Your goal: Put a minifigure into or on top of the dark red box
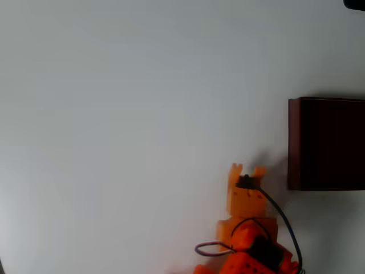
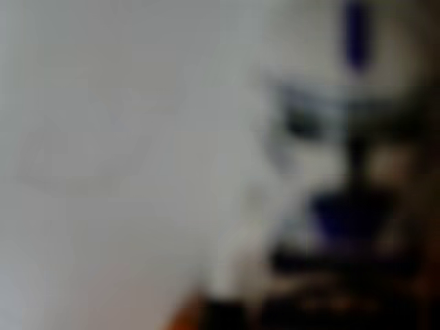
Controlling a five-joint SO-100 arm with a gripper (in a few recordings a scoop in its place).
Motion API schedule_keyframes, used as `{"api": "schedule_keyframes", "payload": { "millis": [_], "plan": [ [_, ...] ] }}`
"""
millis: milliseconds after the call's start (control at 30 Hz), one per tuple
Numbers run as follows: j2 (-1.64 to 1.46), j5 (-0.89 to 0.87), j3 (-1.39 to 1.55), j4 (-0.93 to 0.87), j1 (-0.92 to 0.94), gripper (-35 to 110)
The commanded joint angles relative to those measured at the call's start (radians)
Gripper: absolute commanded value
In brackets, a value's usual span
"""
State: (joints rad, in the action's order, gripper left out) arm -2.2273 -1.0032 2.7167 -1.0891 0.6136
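In the overhead view my orange gripper points up the picture, just left of the dark red box. That box sits at the right edge, and its interior is almost black. The wrist view is heavily blurred, with the minifigure very close to the lens, white with blue marks on helmet and body. It appears held between my fingers. From above, the figure is hidden by the gripper. A faint shadow on the table between gripper and box suggests the gripper hangs above the surface.
The plain white table stretches left and up from the arm. A black cable loops along the arm's right side. A small dark object sits at the top right corner.
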Motion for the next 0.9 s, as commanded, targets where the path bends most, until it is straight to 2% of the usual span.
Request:
{"api": "schedule_keyframes", "payload": {
  "millis": [0, 333, 500, 567, 633, 667, 867],
  "plan": [
    [0.015, 0.005, -0.035, -0.008, 0.04, 27],
    [0.083, 0.015, -0.069, -0.02, 0.049, 6],
    [0.083, 0.02, -0.072, -0.017, 0.044, 1],
    [0.081, 0.02, -0.074, -0.015, 0.037, 3],
    [0.063, 0.015, -0.069, -0.008, 0.023, 19],
    [0.048, 0.023, -0.063, 0.0, 0.018, 22],
    [-0.063, 0.107, -0.028, 0.032, 0.018, 26]
  ]
}}
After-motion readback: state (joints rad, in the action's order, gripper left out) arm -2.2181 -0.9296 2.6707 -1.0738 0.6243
